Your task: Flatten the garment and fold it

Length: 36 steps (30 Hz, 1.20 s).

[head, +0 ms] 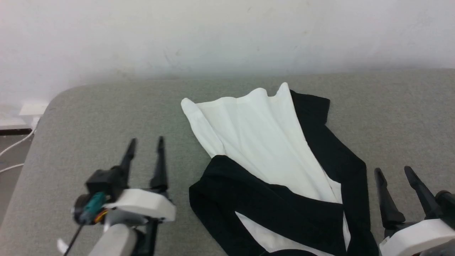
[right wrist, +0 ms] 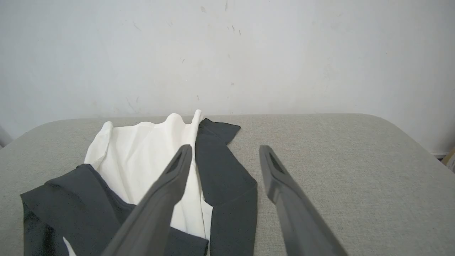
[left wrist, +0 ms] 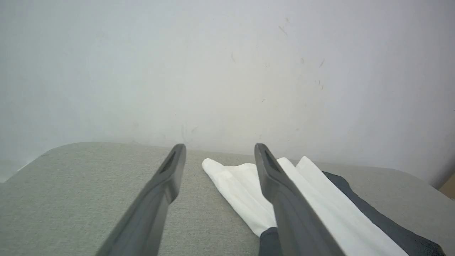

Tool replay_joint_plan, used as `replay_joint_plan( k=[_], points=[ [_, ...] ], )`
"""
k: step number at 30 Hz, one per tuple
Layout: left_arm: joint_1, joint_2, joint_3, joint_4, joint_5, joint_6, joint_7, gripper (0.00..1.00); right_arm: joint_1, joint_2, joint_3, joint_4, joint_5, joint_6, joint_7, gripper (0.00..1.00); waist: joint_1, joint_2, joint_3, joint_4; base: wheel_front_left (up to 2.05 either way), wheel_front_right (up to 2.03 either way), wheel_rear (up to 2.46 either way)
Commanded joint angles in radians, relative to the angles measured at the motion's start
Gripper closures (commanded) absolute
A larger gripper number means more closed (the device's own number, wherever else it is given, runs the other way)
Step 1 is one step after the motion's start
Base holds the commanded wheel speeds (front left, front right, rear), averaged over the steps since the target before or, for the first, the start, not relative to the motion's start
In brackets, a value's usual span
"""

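Note:
The garment (head: 270, 149) lies on the grey padded table (head: 106, 117), a white body narrowed into long folds, with one black sleeve laid across its near part and the other running down its right side. In the wrist views the garment (left wrist: 241, 188) (right wrist: 142, 153) lies ahead on the cloth surface. My left gripper (head: 146, 144) stands open to the left of the garment, apart from it, with nothing between its fingers. My right gripper (head: 392, 171) is open just right of the right sleeve, also empty. The garment's near end runs past the head view's bottom edge.
A pale wall (head: 227, 35) rises behind the table. The table's rounded left corner (head: 53, 103) drops off to a floor with white cables (head: 14, 145). Bare grey surface stretches left and right of the garment.

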Motion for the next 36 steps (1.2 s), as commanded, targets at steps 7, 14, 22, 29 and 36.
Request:
replay_joint_plan(
  k=[7,14,22,29,36],
  points=[
    [0.135,0.074,0.138,-0.045,0.035,0.01,-0.005,0.0,-0.015,0.002,-0.004,0.041,-0.01,-0.002,0.016,0.0,0.0001,-0.0001,0.013,0.044,0.0,0.0,0.0],
    [0.178,0.111,0.149,-0.121,0.057,-0.025,-0.005,0.0,-0.175,0.002,-0.068,0.244,0.055,-0.002,0.039,0.0,0.0001,-0.0001,0.062,0.065,0.0,0.0,0.0],
    [0.088,0.077,0.12,-0.194,0.072,-0.047,-0.001,0.0,-0.568,-0.106,-0.14,0.627,0.129,-0.002,0.188,0.0,0.0001,-0.0001,0.22,0.131,0.0,0.0,0.0],
    [-0.015,0.048,0.098,-0.199,0.086,-0.072,-0.002,0.0,-0.879,-0.198,-0.154,0.843,0.128,-0.002,0.375,0.0,0.0001,-0.0001,0.351,0.194,0.0,0.0,0.0],
    [-0.086,0.018,0.092,-0.196,0.103,-0.09,-0.004,0.0,-1.083,-0.229,-0.16,0.964,0.088,-0.002,0.577,0.0,0.0001,-0.0001,0.44,0.236,0.0,0.0,0.0]
  ],
)
